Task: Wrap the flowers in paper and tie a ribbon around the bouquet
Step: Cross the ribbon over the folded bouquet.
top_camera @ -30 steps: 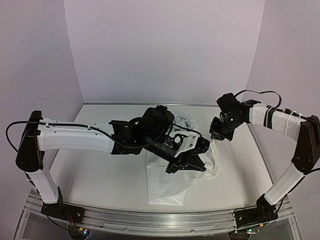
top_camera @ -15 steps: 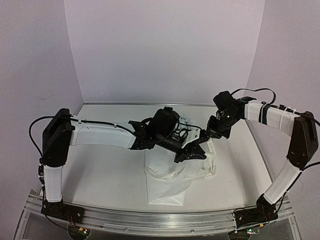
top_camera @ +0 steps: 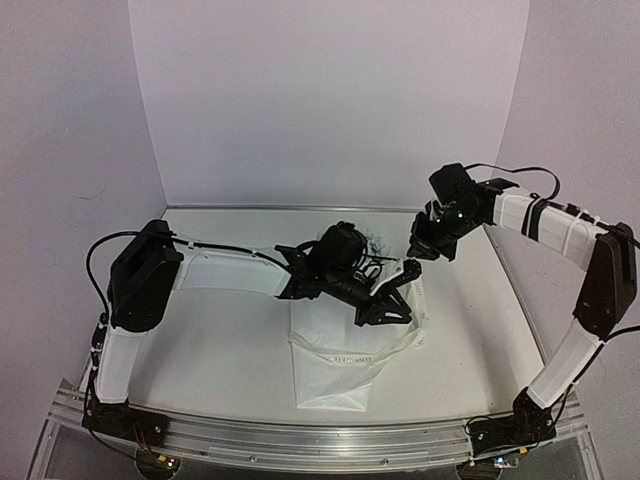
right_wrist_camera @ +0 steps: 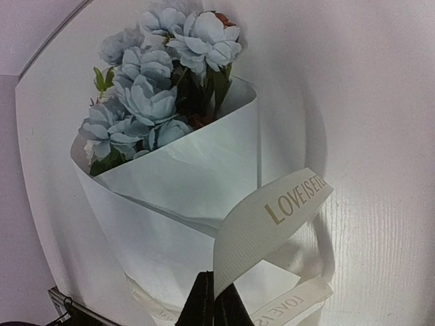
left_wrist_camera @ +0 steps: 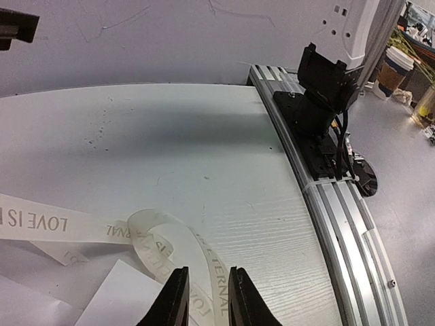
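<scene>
Right tool pinches ribbon; paper cone holds flowers

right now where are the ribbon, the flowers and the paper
ribbon [right_wrist_camera: 285, 204]: right wrist view, on the lettered stretch that arcs upward
flowers [right_wrist_camera: 146, 95]: right wrist view, on a pale blue bloom in the middle of the bunch
paper [right_wrist_camera: 183, 170]: right wrist view, on the front fold of the cone

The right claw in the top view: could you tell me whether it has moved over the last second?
Yes. The right claw, shut on the ribbon, has drawn closer to the table's back edge and slightly leftward.
</scene>
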`<state>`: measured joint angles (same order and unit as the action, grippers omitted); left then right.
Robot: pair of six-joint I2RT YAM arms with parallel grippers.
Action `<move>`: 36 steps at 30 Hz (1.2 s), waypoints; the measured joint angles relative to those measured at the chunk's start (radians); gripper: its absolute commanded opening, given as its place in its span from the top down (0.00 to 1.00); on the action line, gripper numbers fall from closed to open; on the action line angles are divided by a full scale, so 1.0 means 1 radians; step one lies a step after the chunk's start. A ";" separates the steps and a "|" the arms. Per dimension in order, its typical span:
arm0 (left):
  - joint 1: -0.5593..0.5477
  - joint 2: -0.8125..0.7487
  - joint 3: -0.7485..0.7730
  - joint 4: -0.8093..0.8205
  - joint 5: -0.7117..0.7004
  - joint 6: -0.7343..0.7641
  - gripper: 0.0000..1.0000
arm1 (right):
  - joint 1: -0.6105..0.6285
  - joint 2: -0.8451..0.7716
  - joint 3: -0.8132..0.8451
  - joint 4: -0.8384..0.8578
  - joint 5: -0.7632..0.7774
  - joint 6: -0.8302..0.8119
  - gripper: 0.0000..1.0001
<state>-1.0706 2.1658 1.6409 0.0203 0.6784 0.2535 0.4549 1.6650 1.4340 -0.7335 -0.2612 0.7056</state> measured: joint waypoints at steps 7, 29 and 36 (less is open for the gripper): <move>0.045 -0.020 -0.043 0.075 -0.014 -0.133 0.59 | 0.000 0.005 0.059 0.005 -0.059 -0.021 1.00; 0.269 -0.641 -0.718 -0.048 -0.294 -0.587 0.50 | 0.366 -0.106 -0.164 0.101 -0.439 -0.276 0.68; 0.267 -0.572 -0.678 -0.188 -0.289 -0.561 0.51 | 0.359 -0.104 -0.256 -0.049 -0.343 -0.315 0.35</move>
<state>-0.8032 1.5934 0.9631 -0.1680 0.3897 -0.3071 0.8143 1.5612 1.1781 -0.7828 -0.6039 0.3905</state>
